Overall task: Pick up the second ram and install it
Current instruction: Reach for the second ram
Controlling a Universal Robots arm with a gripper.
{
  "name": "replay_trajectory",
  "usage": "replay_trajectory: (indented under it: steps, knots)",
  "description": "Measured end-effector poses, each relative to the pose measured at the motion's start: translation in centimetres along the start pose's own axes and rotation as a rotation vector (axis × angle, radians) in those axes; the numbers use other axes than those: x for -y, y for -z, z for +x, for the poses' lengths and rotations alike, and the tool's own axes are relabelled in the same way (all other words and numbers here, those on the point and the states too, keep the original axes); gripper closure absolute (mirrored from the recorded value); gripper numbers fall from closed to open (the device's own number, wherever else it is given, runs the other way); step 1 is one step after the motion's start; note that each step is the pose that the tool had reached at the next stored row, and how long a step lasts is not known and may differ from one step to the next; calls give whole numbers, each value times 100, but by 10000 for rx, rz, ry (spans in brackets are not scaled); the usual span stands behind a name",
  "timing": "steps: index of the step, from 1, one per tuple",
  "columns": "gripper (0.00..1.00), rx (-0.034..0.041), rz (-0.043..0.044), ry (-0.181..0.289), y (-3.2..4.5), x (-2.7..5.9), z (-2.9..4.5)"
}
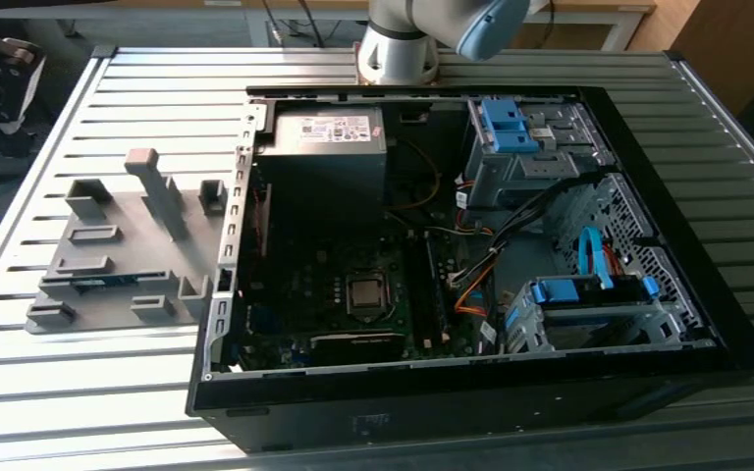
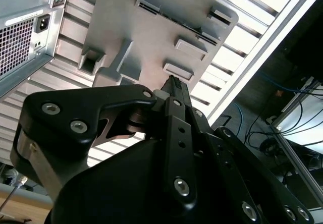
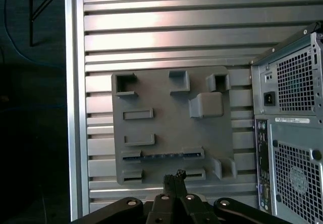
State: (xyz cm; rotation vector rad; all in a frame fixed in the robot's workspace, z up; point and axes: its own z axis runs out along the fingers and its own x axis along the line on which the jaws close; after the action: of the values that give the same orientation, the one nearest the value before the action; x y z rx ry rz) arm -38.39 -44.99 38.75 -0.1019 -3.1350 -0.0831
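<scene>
The second ram [image 3: 161,155] lies on edge in a slot of the grey plastic fixture [image 3: 171,133], as a thin dark strip with blue-green showing. It also appears in the exterior view as a bluish strip [image 1: 95,282] near the fixture's front, and in the second wrist view [image 2: 184,26]. My gripper [image 3: 175,176] hovers high above the fixture, its black fingers pressed together with nothing between them. Its tip [image 2: 174,82] sits just off to one side of the ram's slot.
The open computer case [image 1: 482,378] lies at the exterior view's right of the fixture [image 1: 129,255], with the motherboard, CPU socket [image 1: 368,291] and memory slots [image 1: 432,285] inside. Blue drive-bay clips [image 1: 506,123] and loose cables sit in the case. The slatted metal table's edge [image 3: 75,108] runs near the fixture.
</scene>
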Motion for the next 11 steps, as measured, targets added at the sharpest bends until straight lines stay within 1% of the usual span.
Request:
replay_trajectory:
  steps: [5,11]
  knots:
    - [89,1,-1,0,-3,8,61]
    - [89,1,-1,1,-5,12,112]
